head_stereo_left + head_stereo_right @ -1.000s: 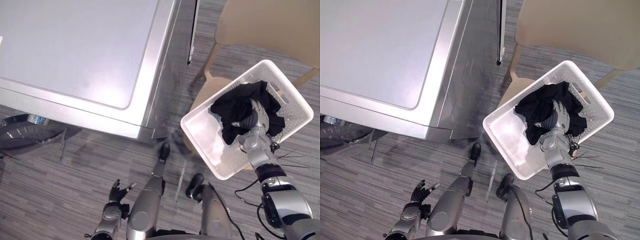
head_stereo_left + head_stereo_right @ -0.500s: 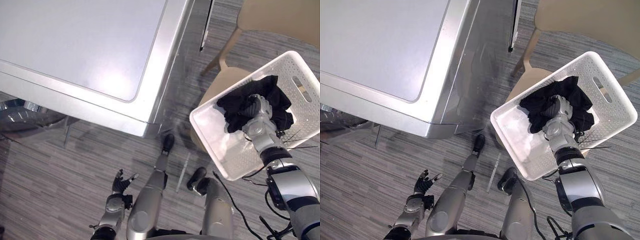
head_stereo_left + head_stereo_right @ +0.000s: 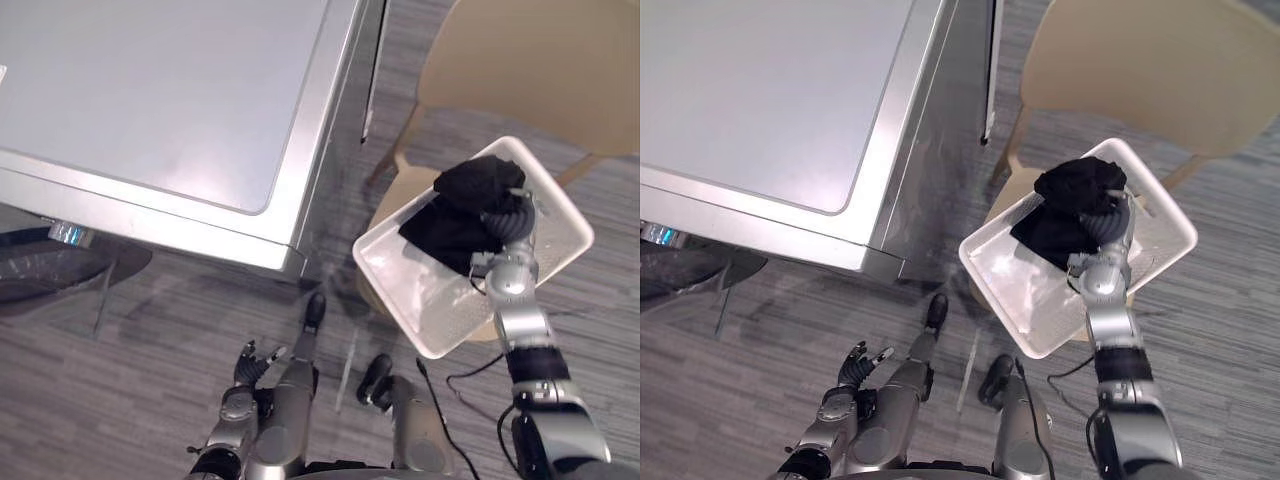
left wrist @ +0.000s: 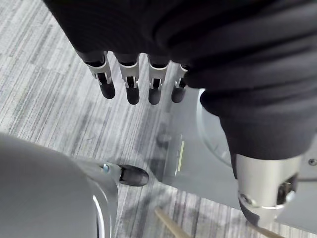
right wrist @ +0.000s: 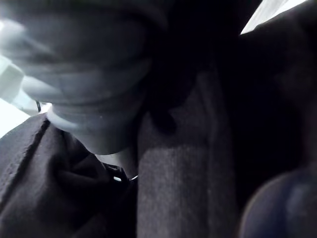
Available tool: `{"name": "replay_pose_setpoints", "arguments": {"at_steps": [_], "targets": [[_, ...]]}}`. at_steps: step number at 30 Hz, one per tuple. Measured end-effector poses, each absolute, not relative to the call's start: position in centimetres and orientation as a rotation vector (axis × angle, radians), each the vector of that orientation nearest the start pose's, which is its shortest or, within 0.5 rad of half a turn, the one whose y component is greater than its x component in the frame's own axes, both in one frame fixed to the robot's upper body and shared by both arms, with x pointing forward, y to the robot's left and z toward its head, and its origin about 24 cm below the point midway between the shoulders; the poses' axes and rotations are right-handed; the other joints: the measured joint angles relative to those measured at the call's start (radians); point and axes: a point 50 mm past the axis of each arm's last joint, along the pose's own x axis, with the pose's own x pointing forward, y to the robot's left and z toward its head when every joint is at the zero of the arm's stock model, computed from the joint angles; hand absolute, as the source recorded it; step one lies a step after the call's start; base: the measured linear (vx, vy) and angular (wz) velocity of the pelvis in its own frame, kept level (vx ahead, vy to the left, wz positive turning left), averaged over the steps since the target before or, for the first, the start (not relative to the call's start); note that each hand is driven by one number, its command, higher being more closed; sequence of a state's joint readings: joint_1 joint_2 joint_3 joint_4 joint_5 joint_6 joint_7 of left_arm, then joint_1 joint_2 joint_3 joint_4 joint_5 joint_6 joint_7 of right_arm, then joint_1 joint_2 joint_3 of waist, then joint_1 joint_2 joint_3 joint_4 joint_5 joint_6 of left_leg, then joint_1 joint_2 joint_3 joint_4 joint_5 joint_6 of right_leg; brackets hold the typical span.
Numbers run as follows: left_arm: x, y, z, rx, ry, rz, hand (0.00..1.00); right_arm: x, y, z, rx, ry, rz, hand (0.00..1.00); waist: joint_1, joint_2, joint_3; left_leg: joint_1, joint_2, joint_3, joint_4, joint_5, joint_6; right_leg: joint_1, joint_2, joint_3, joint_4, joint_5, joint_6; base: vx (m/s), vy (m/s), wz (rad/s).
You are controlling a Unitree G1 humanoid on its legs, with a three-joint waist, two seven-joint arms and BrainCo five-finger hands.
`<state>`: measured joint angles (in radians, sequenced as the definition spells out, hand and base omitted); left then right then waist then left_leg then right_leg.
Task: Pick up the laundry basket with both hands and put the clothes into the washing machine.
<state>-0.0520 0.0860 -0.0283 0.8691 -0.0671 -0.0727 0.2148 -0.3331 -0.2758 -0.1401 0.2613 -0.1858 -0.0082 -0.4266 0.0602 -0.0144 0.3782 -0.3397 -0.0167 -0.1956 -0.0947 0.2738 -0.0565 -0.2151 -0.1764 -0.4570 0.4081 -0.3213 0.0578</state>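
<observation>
1. My right hand is buried in the black clothes. The right wrist view has dark cloth pressed close all round. The hand has closed on the bundle.
2. My left hand hangs low at my side, well away from the work. Its fingers are straight and relaxed, holding nothing.
3. The clothes are heaped at the far end of the white basket, with part of the heap bunched up above my right hand. The near end of the basket is bare.
4. The basket rests tilted on a beige chair, and neither hand has it by a handle.
5. I judge the step to be taking the clothes out of the basket one-handed, not carrying the basket over.
6. The washer stands to my left, close to the chair. Its glass door shows low at its front.
7. Next I need to keep a firm hold on the bundle and lift it over the rim without dragging the basket off the chair. After that it swings down and left to the door, where my free left hand could help.
8. I can read no writing. A small mark near the washer's front edge is too small to make out.
</observation>
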Motion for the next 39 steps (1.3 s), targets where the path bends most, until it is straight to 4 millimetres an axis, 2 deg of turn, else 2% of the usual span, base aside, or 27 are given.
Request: {"name": "replay_pose_setpoints", "arguments": {"at_steps": [1,3,4,9,11,14,17,20,23,25,28,29,30,31,33,34,36,37,38,39], "targets": [[17.9,18.6,-12.2,0.124,0.769,0.234,0.00,29.6,-24.0,9.1,-0.362,-0.171,-0.552,1.00,-0.016,-0.011,-0.020,0.022,-0.001,0.005,0.000,-0.006,0.005,0.029,0.002,0.000,-0.022,0.006,0.006,0.06,-0.017,-0.09],[17.0,18.9,-12.6,0.133,0.797,0.231,0.00,28.4,-23.6,8.7,-0.327,-0.176,-0.549,1.00,-0.030,-0.018,-0.050,0.045,-0.004,0.008,0.000,-0.015,0.007,0.062,0.005,0.001,-0.050,0.015,0.012,0.06,-0.018,-0.06],[16.0,19.2,-13.0,0.136,0.832,0.236,0.00,27.4,-23.4,8.8,-0.292,-0.200,-0.544,1.00,-0.047,-0.018,-0.081,0.065,-0.004,0.010,0.000,-0.024,0.010,0.094,0.013,0.003,-0.086,0.028,0.015,0.05,-0.024,-0.10],[14.5,19.8,-13.7,0.138,0.887,0.264,0.00,25.3,-23.0,10.3,-0.179,-0.313,-0.511,1.00,-0.047,-0.017,-0.130,0.135,-0.002,0.029,-0.001,-0.048,0.011,0.179,0.027,0.017,-0.155,0.048,0.019,0.01,-0.041,-0.13],[13.0,20.3,-14.1,0.119,0.922,0.299,0.00,24.5,-22.9,10.9,-0.146,-0.360,-0.475,1.00,-0.048,-0.018,-0.180,0.156,0.001,0.031,-0.002,-0.058,0.008,0.214,0.038,0.019,-0.194,0.060,0.019,0.01,-0.057,-0.08],[12.0,20.8,-14.4,0.071,0.942,0.340,0.00,24.2,-22.7,11.4,-0.104,-0.391,-0.441,1.00,-0.048,-0.016,-0.195,0.189,0.000,0.031,-0.002,-0.062,0.006,0.255,0.041,0.019,-0.217,0.064,0.019,0.01,-0.046,-0.04],[9.9,22.2,-14.4,-0.002,0.952,0.457,0.00,23.6,-22.4,11.5,-0.069,-0.403,-0.420,1.00,-0.045,-0.016,-0.222,0.210,0.002,0.031,-0.002,-0.066,0.001,0.285,0.050,0.019,-0.241,0.070,0.016,-0.01,-0.045,-0.01],[7.9,23.9,-13.5,-0.123,0.884,0.652,0.00,23.3,-22.2,12.1,-0.028,-0.445,-0.405,1.00,-0.043,-0.004,-0.233,0.221,0.007,0.031,-0.002,-0.066,0.001,0.302,0.057,0.017,-0.253,0.080,0.014,-0.04,-0.031,-0.01],[7.2,25.9,-10.5,-0.184,0.694,0.826,0.00,22.9,-22.1,13.1,-0.006,-0.499,-0.399,1.00,-0.019,0.012,-0.244,0.249,0.008,0.031,-0.002,-0.073,0.007,0.340,0.064,0.016,-0.277,0.093,0.017,-0.06,-0.008,0.01],[7.6,27.3,-6.8,-0.181,0.476,0.909,0.00,22.6,-22.1,13.8,0.011,-0.538,-0.384,1.00,0.007,0.027,-0.264,0.261,0.006,0.026,-0.005,-0.080,0.003,0.359,0.065,0.010,-0.283,0.093,0.017,-0.07,0.001,0.07],[8.5,27.9,-2.7,-0.157,0.259,0.930,0.00,22.6,-21.9,14.4,0.027,-0.575,-0.370,1.00,0.014,0.042,-0.287,0.263,0.003,0.015,-0.008,-0.082,0.003,0.372,0.068,-0.007,-0.290,0.094,0.017,-0.07,-0.005,0.18],[9.1,27.9,-0.2,-0.138,0.134,0.927,0.00,22.8,-21.6,14.7,0.041,-0.592,-0.354,1.00,0.017,0.050,-0.295,0.264,0.002,0.009,-0.008,-0.081,0.003,0.376,0.069,-0.013,-0.290,0.095,0.017,-0.05,-0.005,0.17],[9.4,27.9,0.7,-0.133,0.086,0.921,0.00,22.9,-21.5,14.9,0.047,-0.599,-0.345,1.00,0.019,0.051,-0.296,0.267,0.002,0.009,-0.008,-0.081,0.003,0.379,0.069,-0.013,-0.290,0.095,0.017,-0.04,-0.013,0.07],[10.2,27.5,2.9,-0.124,-0.024,0.886,0.00,23.2,-21.1,15.2,0.060,-0.612,-0.318,1.00,0.029,0.051,-0.298,0.275,0.003,0.009,-0.008,-0.080,0.004,0.387,0.070,-0.012,-0.290,0.096,0.016,-0.03,-0.018,-0.02],[11.4,26.7,5.2,-0.130,-0.141,0.823,0.00,23.6,-20.3,15.5,0.071,-0.626,-0.280,1.00,0.036,0.048,-0.304,0.279,0.003,0.009,-0.007,-0.077,0.007,0.391,0.070,-0.011,-0.290,0.096,0.016,-0.01,-0.011,-0.02],[12.6,25.2,7.1,-0.161,-0.246,0.719,0.00,24.1,-19.2,16.2,0.088,-0.651,-0.225,1.00,0.035,0.047,-0.305,0.285,0.003,0.008,-0.006,-0.077,0.007,0.397,0.069,-0.010,-0.290,0.096,0.016,0.00,0.000,0.00],[14.2,23.3,8.7,-0.197,-0.330,0.586,0.00,24.6,-17.8,16.9,0.105,-0.679,-0.150,1.00,0.034,0.047,-0.307,0.293,0.002,0.009,-0.006,-0.077,0.007,0.403,0.068,-0.008,-0.290,0.096,0.016,0.00,-0.027,-0.04],[15.5,21.6,9.5,-0.227,-0.368,0.462,0.00,24.9,-16.4,17.6,0.115,-0.702,-0.081,1.00,0.034,0.045,-0.311,0.295,0.002,0.010,-0.006,-0.077,0.007,0.404,0.068,-0.005,-0.290,0.096,0.016,0.00,-0.026,-0.05],[16.1,20.6,9.8,-0.241,-0.380,0.395,0.00,25.1,-15.6,18.0,0.121,-0.715,-0.037,1.00,0.033,0.044,-0.313,0.296,0.003,0.011,-0.006,-0.077,0.007,0.404,0.068,-0.003,-0.290,0.096,0.016,0.00,-0.031,-0.12],[17.2,18.7,10.3,-0.267,-0.396,0.263,0.00,25.4,-13.9,18.9,0.130,-0.746,0.046,1.00,0.032,0.041,-0.315,0.300,0.004,0.015,-0.005,-0.077,0.008,0.404,0.068,0.004,-0.290,0.096,0.016,0.00,-0.033,-0.19]]}}
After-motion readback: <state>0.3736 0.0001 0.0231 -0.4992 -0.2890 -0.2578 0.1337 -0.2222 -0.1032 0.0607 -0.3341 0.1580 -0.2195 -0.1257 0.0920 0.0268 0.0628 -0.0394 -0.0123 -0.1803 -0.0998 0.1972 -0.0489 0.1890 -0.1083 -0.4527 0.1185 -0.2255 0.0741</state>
